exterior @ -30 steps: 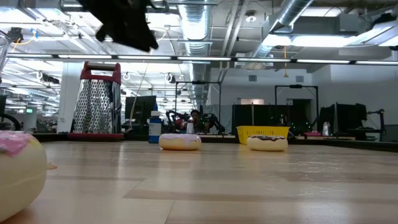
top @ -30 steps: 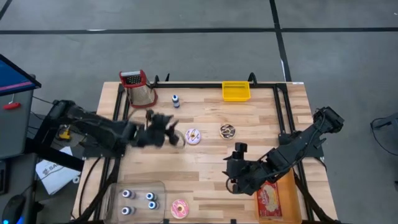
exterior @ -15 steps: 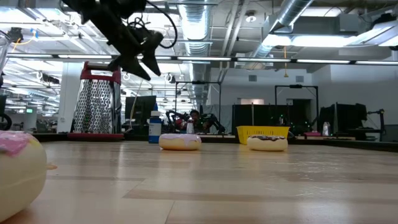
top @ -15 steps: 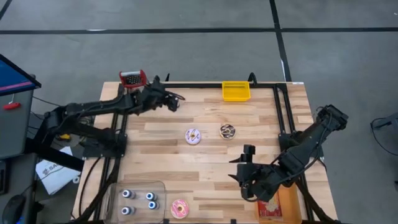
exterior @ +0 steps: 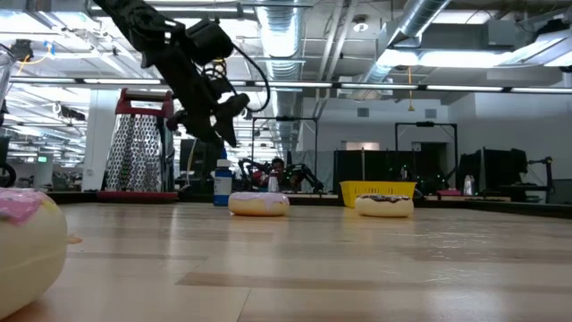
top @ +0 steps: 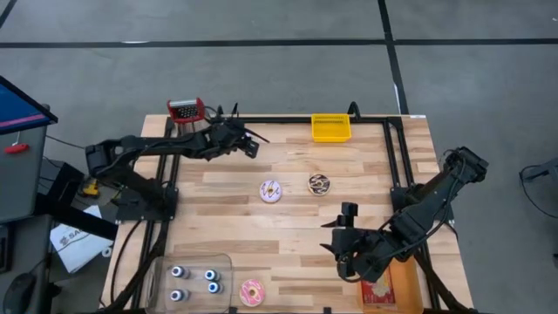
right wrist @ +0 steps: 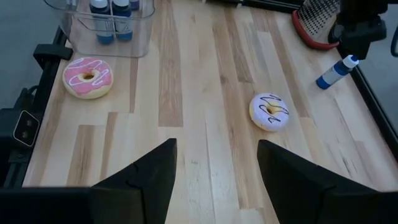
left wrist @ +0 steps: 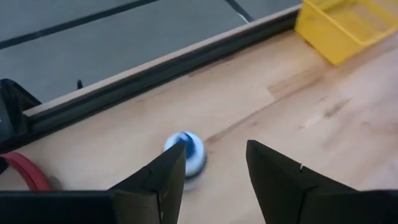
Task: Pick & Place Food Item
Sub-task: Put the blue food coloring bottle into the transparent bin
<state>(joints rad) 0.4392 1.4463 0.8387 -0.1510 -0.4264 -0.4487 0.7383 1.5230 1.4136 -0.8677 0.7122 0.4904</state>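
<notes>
Three doughnuts lie flat on the wooden table: a white one with purple icing, a chocolate one and a pink one at the near edge. My left gripper hangs open above the far left of the table, over a small blue-capped bottle that stands upright just beyond its fingertips. In the low view this gripper is just above the bottle. My right gripper stands open over the near right of the table, with nothing between its fingers.
A metal grater with a red handle stands at the far left corner, close to my left gripper. A yellow bin sits at the far edge. A clear box with blue bottles is near left, and an orange packet near right.
My left gripper has swung from the left middle of the table toward the far edge, turned about, then edged right and sunk toward the bottle beside the grater. My right gripper has shifted slightly toward the right edge. The doughnuts have stayed where they were.
</notes>
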